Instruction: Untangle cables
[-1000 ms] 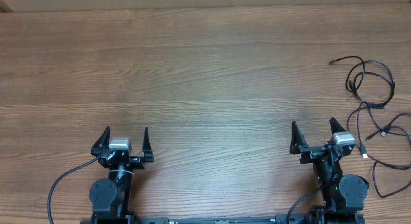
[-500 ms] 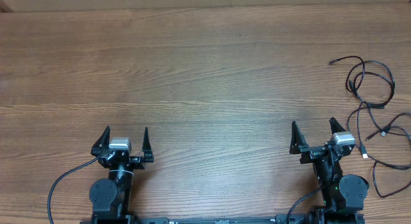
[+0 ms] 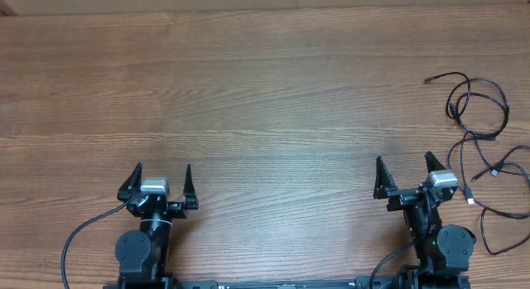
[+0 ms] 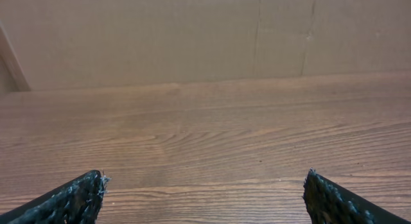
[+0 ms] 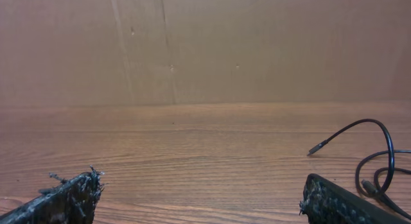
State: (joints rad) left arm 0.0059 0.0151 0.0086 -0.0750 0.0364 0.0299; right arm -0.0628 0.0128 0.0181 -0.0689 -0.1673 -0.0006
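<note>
Thin black cables lie tangled in loops at the table's right edge, with small plugs at their ends. In the right wrist view a stretch of the cables curves in at the far right, one plug tip resting on the wood. My right gripper stands open near the front edge, left of the tangle and apart from it, nothing between its fingers. My left gripper is open too, at the front left, far from the cables. In the left wrist view only bare wood shows between its fingertips.
A brown cardboard wall closes off the far side of the wooden table. Black wires loop from the grippers back toward the arms.
</note>
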